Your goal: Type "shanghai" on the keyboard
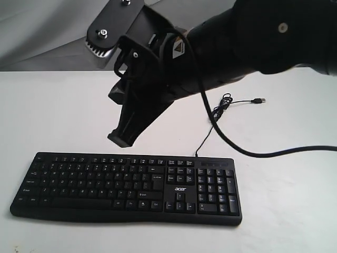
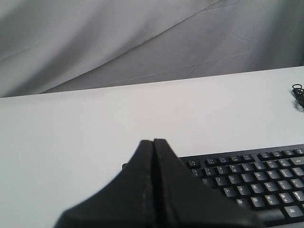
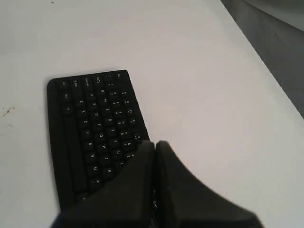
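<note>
The black full-size keyboard [image 1: 105,182] lies flat on the white table [image 1: 52,105], its long side parallel to the table edge nearest the exterior camera and close to that edge. Its number pad [image 1: 216,190] is at the right end, with the white acer logo [image 1: 180,189] just beside it. A thin USB cable [image 1: 221,108] runs from the keyboard's back edge toward the far edge of the table, loops once, and ends in a plug lying loose on the table.

The right tool [image 1: 122,138] reaches across from the right and hangs tilted above the keyboard's back edge, over the function-key row and clear of the keys. Its fingers are pressed together with nothing between them.

The left tool [image 2: 153,141] is narrow too, fingers meeting and holding nothing. It hovers short of the keyboard's left end, pointing toward the far edge and the grey cloth [image 2: 118,42] beyond. It does not touch the keys.
</note>
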